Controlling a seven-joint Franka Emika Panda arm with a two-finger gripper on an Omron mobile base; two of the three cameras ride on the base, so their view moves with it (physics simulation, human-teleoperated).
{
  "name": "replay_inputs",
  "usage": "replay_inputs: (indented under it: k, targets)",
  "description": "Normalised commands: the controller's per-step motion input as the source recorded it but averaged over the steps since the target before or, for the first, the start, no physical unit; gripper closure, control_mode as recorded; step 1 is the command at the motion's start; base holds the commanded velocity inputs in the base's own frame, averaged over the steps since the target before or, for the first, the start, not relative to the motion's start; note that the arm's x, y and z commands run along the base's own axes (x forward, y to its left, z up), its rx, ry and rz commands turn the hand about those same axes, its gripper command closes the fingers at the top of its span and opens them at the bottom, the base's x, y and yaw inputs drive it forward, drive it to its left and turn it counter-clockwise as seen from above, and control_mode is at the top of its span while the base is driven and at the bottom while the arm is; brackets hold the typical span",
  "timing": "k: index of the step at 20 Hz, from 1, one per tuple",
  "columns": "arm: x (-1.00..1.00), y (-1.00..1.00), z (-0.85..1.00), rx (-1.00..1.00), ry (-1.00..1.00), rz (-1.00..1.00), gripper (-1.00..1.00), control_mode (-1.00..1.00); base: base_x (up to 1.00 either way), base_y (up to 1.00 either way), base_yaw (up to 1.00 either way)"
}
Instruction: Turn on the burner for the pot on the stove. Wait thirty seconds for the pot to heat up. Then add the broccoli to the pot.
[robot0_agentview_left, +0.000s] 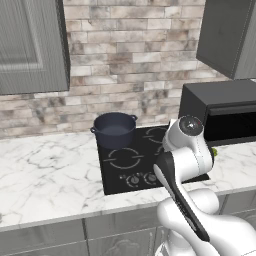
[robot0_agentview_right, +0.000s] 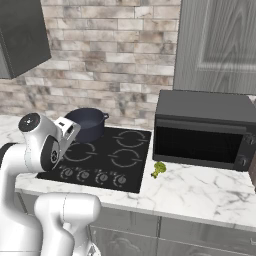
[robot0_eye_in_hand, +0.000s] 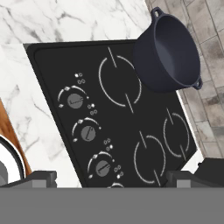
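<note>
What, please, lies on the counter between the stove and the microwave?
In the right base view, the broccoli lies on the marble counter between the stove and the microwave.

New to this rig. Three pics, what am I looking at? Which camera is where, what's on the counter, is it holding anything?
It is a rendered kitchen with one white robot arm on a base that can drive. Two pictures come from cameras on that base, behind the arm to its left and right. The third looks along the gripper from a camera on the hand; the dark finger tips at its bottom stand wide apart, with nothing between them.

On the marble counter lies the stove, a black glass cooktop with ring marks and a row of knobs. The pot sits on its far-left burner and looks empty. The broccoli lies on the counter between the stove and the microwave. The hand hangs above the cooktop, looking down on the knobs.
</note>
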Motion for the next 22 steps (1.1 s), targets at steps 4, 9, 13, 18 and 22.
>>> replay_inputs:
  k: [4, 9, 13, 18, 22]
  targets:
    - [0.0, 0.0, 0.0, 0.0, 0.0, 0.0, -1.0, -1.0, 0.0, 0.0, 0.0]
    - [0.0, 0.0, 0.0, 0.0, 0.0, 0.0, -1.0, -1.0, 0.0, 0.0, 0.0]
    - [0.0, 0.0, 0.0, 0.0, 0.0, 0.0, -1.0, -1.0, 0.0, 0.0, 0.0]
    - [0.0, 0.0, 0.0, 0.0, 0.0, 0.0, -1.0, -1.0, 0.0, 0.0, 0.0]
    - [0.0, 0.0, 0.0, 0.0, 0.0, 0.0, -1.0, -1.0, 0.0, 0.0, 0.0]
